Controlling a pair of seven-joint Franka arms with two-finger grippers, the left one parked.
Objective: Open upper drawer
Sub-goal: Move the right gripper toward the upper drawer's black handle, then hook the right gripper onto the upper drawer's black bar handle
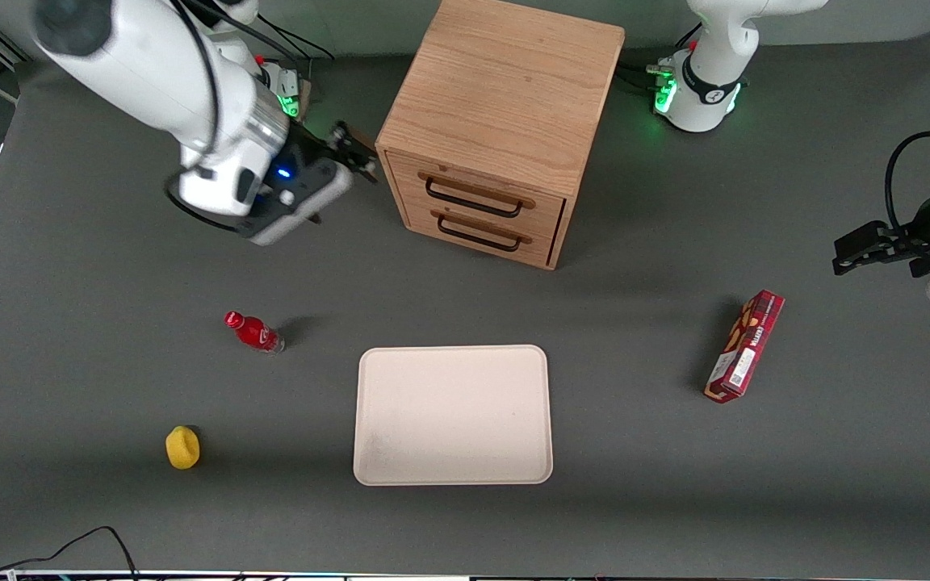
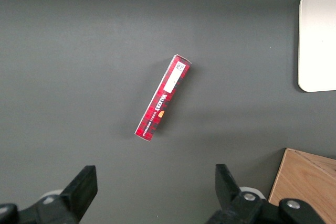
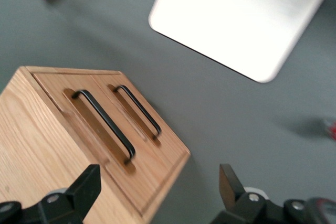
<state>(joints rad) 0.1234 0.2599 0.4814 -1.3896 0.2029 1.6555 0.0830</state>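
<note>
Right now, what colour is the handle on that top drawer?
Black, a thin bar on the light oak upper drawer, clearest in the right wrist view. The open gripper hovers beside the cabinet.

flat cream rectangular tray [image 1: 453, 415] laid on grey table [image 1: 634, 500], nearest the front camera | small red plastic bottle [image 1: 255, 332] lying toward working arm's end | yellow rounded object [image 1: 182, 447] nearer the camera than the bottle | long red cardboard box [image 1: 744, 346] toward parked arm's end
</note>
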